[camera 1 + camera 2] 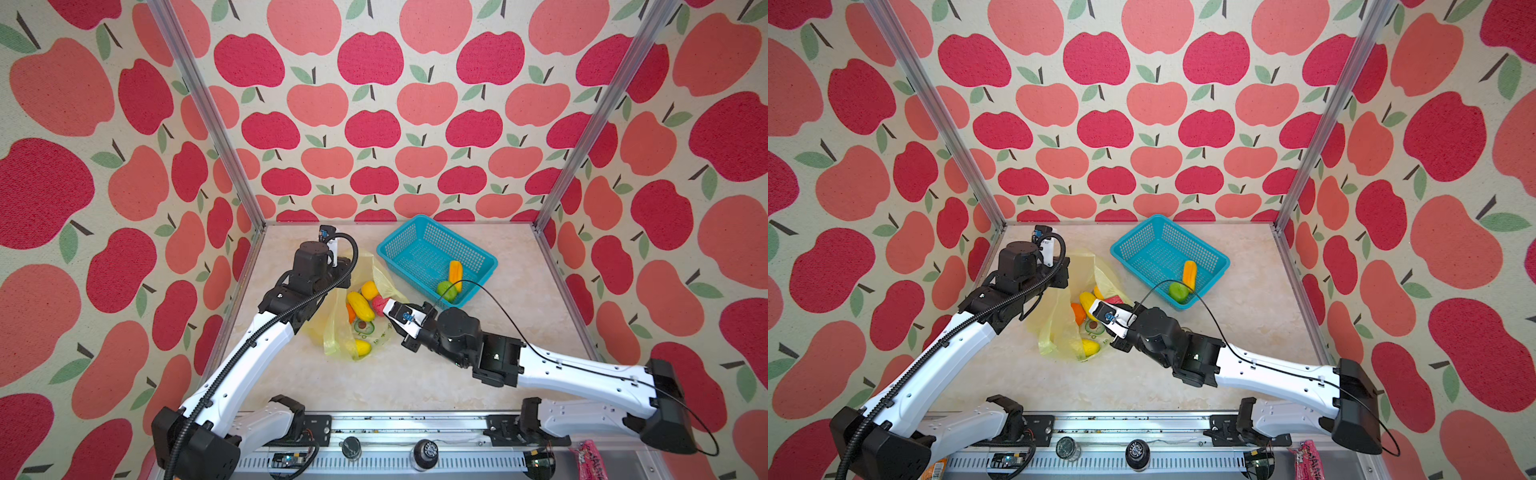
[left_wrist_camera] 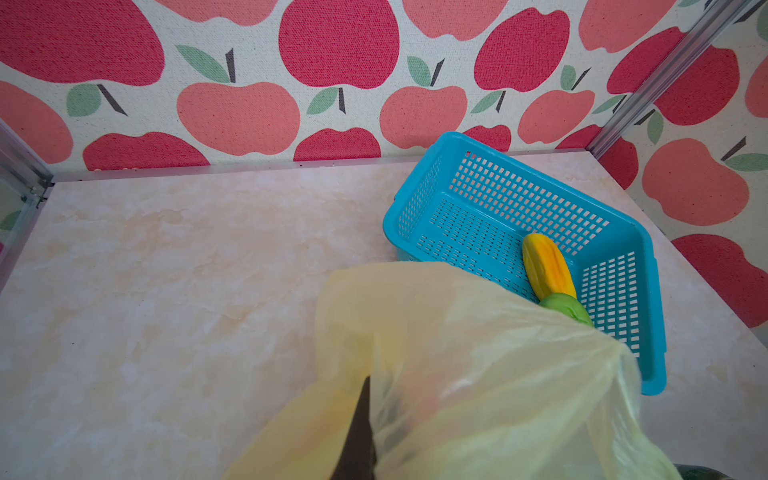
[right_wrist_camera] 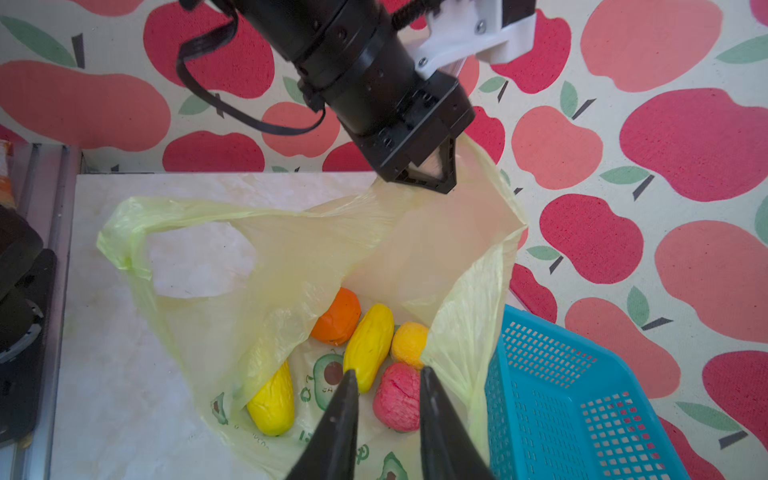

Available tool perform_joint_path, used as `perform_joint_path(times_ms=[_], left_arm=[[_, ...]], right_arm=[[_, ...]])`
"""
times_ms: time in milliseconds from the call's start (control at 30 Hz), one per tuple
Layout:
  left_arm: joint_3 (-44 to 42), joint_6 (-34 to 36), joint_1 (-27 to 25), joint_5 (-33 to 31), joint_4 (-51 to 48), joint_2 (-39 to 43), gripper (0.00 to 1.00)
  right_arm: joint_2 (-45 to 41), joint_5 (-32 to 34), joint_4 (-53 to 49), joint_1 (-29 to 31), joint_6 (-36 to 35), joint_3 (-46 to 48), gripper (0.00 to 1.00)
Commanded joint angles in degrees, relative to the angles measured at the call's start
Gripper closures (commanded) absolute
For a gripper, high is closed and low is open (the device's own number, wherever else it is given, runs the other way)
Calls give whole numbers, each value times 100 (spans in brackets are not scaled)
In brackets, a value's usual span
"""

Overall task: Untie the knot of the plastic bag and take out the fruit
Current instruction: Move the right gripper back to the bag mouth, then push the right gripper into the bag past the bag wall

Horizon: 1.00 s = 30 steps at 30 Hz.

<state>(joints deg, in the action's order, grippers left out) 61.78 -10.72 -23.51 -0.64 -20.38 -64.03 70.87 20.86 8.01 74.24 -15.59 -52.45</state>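
At the lower centre of both top views, a thin translucent pale-yellow plastic bag printed with green avocados lay on the marbled beige table, its mouth standing open. The left gripper was pinched tight on the bag's raised rim, at the upper middle of the right wrist view. The right gripper hovered at the mouth, its black fingers open around a lumpy pink-red toy fruit. A long yellow fruit, a round orange fruit and two more yellow pieces lay inside the bag. Right of the bag, a teal mesh plastic basket held an elongated yellow-orange fruit touching a round green fruit.
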Motion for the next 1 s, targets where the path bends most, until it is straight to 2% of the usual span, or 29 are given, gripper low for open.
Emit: perform_joint_path(times_ms=[0, 300, 400, 533, 700, 833, 967], left_arm=[[62, 88, -22, 12, 25, 145, 100], [52, 66, -31, 47, -7, 340, 100], [15, 53, -38, 58, -23, 432, 100], [-46, 45, -40, -4, 19, 599, 100], [-124, 36, -39, -89, 84, 734, 100], [-150, 45, -39, -69, 127, 770, 100], [-186, 61, -31, -129, 191, 764, 100]], right_arm=[[402, -100, -80, 21, -44, -415, 75], [1688, -502, -411, 14, 208, -965, 76], [2234, -951, -535, -168, 512, -1180, 79], [2980, -1759, -717, -706, 1060, -1436, 82], [3801, -2070, -1099, -753, 1202, -1977, 86], [4306, -2697, -1478, -729, 1338, -2441, 79], [4481, -3322, -1519, -613, 1366, -2605, 58]])
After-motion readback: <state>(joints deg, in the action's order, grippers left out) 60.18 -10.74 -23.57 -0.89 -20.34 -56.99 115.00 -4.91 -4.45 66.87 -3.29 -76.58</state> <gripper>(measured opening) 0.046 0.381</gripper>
